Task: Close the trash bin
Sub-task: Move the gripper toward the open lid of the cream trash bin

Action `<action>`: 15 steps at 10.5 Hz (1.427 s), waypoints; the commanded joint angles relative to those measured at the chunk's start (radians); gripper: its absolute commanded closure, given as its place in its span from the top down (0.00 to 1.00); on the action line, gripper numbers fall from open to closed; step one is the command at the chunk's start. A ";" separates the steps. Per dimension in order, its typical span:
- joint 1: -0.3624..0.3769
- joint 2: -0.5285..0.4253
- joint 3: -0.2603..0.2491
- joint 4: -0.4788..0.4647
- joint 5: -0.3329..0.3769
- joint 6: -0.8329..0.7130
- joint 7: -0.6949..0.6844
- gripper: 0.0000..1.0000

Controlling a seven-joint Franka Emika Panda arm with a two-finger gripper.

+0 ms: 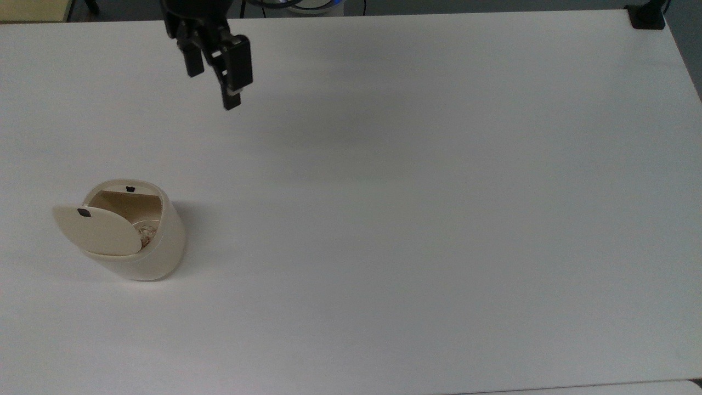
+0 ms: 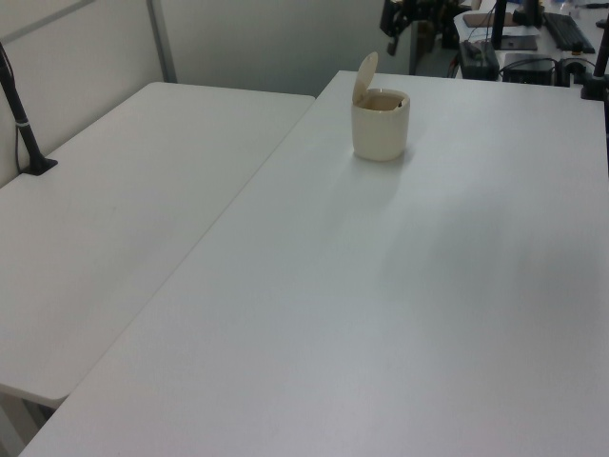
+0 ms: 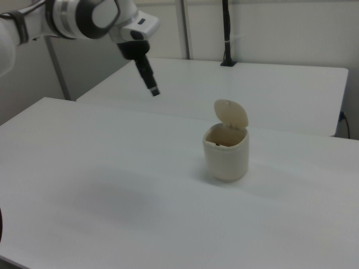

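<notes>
The cream trash bin (image 1: 148, 255) stands on the white table (image 1: 417, 219) at the top view's left. Its flat lid (image 1: 97, 230) is tipped up and open, with a small black tab near its edge, and crumpled scraps lie inside. The bin (image 2: 381, 129) and its raised lid (image 2: 365, 76) also appear in the left view, and the bin (image 3: 226, 157) and lid (image 3: 231, 114) in the right view. My gripper (image 1: 213, 85) hangs open and empty above the table's far part, well apart from the bin. It shows again in the left view (image 2: 391, 43) and the right view (image 3: 152, 88).
A black clamp mount (image 1: 647, 16) sits on the table's far right corner in the top view. A second white table (image 2: 114, 219) adjoins in the left view, with a black post (image 2: 24, 124) on it. Desk clutter (image 2: 514, 48) lies beyond the far edge.
</notes>
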 commanded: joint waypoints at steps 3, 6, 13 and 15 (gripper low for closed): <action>-0.047 0.108 -0.067 0.033 0.019 0.447 0.231 0.20; -0.048 0.211 -0.123 0.100 0.021 0.583 0.282 0.00; -0.060 0.305 -0.143 0.093 0.018 0.672 0.281 0.00; -0.065 0.314 -0.143 0.086 0.015 0.680 0.278 0.00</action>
